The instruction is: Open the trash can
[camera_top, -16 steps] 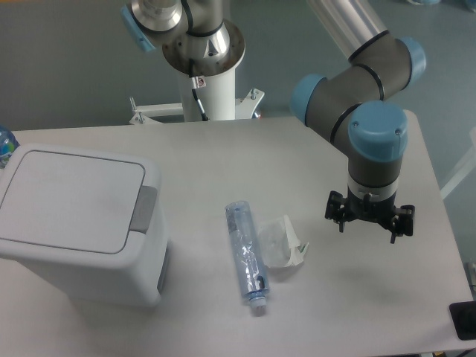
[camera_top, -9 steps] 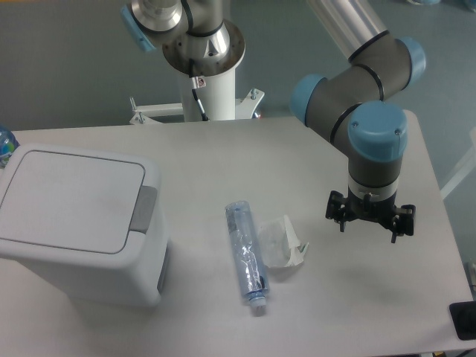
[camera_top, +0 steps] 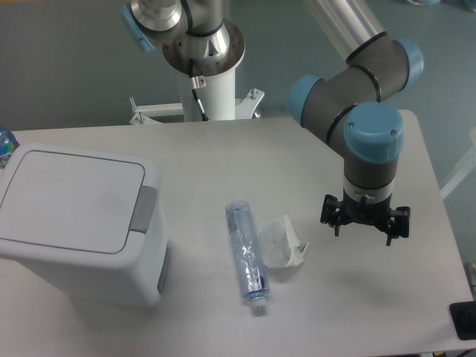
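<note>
The trash can [camera_top: 78, 223] is a large white boxy bin at the left of the table, its flat lid shut and its grey push tab [camera_top: 144, 209] on the right edge of the lid. My gripper [camera_top: 363, 230] hangs above the right part of the table, far to the right of the bin, pointing down. Its fingers are spread apart and hold nothing.
A crushed clear plastic bottle [camera_top: 245, 256] lies in the middle of the table, with a crumpled clear wrapper [camera_top: 282, 242] just right of it. The arm's base post [camera_top: 208, 82] stands at the back edge. A dark object [camera_top: 462, 320] sits at the front right corner.
The gripper has shifted slightly to the left. Nothing else has moved.
</note>
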Robot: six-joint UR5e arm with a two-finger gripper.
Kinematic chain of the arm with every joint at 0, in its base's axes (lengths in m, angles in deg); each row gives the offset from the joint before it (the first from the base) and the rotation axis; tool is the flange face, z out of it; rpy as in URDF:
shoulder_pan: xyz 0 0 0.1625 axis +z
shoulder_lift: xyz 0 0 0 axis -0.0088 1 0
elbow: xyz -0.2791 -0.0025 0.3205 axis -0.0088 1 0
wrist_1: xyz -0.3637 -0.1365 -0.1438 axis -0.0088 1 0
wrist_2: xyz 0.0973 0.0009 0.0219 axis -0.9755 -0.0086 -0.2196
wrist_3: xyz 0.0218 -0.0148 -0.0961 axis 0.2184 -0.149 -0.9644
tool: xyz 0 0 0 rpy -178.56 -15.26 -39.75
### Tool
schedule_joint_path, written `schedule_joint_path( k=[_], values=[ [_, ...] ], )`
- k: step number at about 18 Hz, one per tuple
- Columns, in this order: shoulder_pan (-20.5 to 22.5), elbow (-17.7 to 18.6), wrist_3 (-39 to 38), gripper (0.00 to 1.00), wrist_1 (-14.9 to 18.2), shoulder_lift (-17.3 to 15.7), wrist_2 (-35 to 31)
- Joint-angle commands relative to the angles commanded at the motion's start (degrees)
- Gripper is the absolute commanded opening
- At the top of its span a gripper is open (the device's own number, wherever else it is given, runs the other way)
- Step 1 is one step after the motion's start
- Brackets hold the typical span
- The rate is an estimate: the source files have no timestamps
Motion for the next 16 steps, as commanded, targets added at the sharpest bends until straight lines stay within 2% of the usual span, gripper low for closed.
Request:
schedule_joint_path(
  k=[4,8,11,16],
  values=[
    [0.35,-0.18,-10.71,1.00,-0.17,-0.09,6.32],
    [0.00,0.35,-13.72,1.00,-4.56,-0.79,10.19],
    [-0.09,1.49,-14.07,1.00,-5.01,-1.32,13.10],
    [-0.18,6.93,-18.64,1.00,-4.83,-7.72,24.24]
  ],
)
